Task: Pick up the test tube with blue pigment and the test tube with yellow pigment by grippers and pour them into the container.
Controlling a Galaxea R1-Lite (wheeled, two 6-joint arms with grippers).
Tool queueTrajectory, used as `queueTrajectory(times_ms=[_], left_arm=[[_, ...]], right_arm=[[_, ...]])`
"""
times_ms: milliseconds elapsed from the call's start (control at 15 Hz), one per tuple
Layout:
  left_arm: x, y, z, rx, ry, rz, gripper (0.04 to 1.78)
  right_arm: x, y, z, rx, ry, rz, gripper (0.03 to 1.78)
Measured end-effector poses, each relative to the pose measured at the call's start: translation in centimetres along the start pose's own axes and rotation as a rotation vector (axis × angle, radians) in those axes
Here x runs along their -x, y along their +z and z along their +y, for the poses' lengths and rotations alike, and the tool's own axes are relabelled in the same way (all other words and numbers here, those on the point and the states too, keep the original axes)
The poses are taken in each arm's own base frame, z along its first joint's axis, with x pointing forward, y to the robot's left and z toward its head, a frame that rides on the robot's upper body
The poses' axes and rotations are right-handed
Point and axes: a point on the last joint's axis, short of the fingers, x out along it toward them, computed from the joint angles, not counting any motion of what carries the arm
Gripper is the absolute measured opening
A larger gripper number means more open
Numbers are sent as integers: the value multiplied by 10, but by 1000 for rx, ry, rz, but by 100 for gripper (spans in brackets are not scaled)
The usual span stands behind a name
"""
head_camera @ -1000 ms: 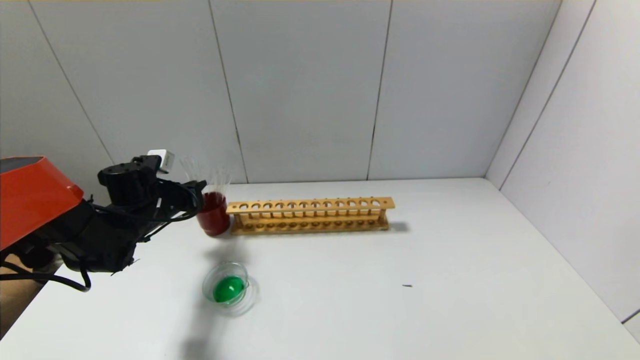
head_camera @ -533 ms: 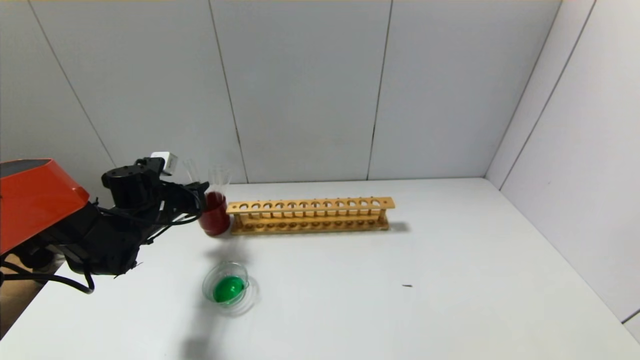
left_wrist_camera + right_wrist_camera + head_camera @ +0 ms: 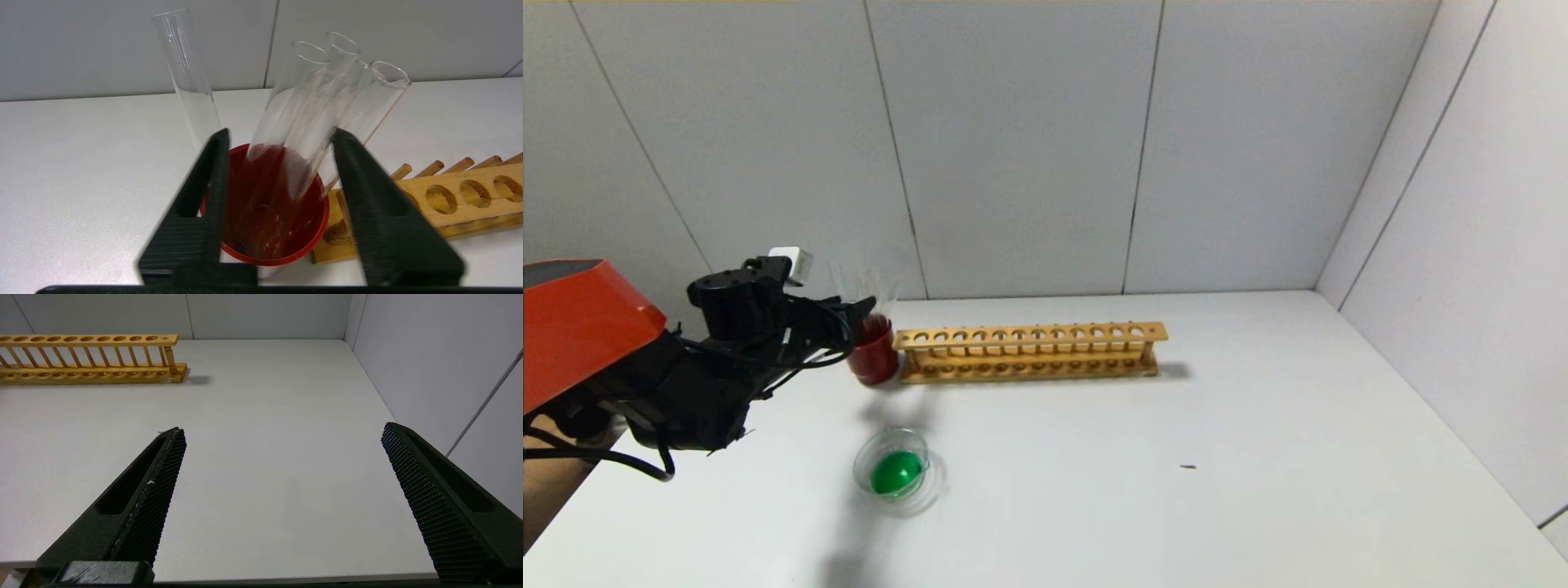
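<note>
Lower left of head view: container point(image 3: 892, 471) holds green liquid, pouring apparently done; left gripper point(image 3: 278, 141) released around empty tubes point(image 3: 310, 106) in red cup point(image 3: 269, 212).

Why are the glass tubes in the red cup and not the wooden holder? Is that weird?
A bit odd, yes. The wooden rack has every hole empty, while the clear tubes lean crookedly in the red cup. The left gripper straddles the cup, jaws open. The dish holds green liquid, not blue or yellow.
</note>
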Motion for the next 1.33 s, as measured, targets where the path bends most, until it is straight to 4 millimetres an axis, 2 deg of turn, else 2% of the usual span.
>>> queueTrajectory(times_ms=[133,333,467,600,800,933,1067,1200,1333], left_arm=[[1,3,-3,-3,-6,-7,132],[5,10,-4,-14,-8,-20,164],[8,18,-6,-26,-10,-33,174],[16,34,-9,-43,-11,-55,175],[44,76,-19,-85,-15,-128,175],[81,115,-30,-118,-19,-202,175],[134,153,-44,-154,-20,-276,175],[203,182,-61,-186,-21,-351,175],[279,192,-76,-208,-19,-409,175]], right_arm=[[0,0,0,0,0,0,175],[0,0,0,0,0,0,175],[0,0,0,0,0,0,175],[0,0,0,0,0,0,175],[0,0,0,0,0,0,175],[0,0,0,0,0,0,175],[0,0,0,0,0,0,175],[0,0,0,0,0,0,175],[0,0,0,0,0,0,175]])
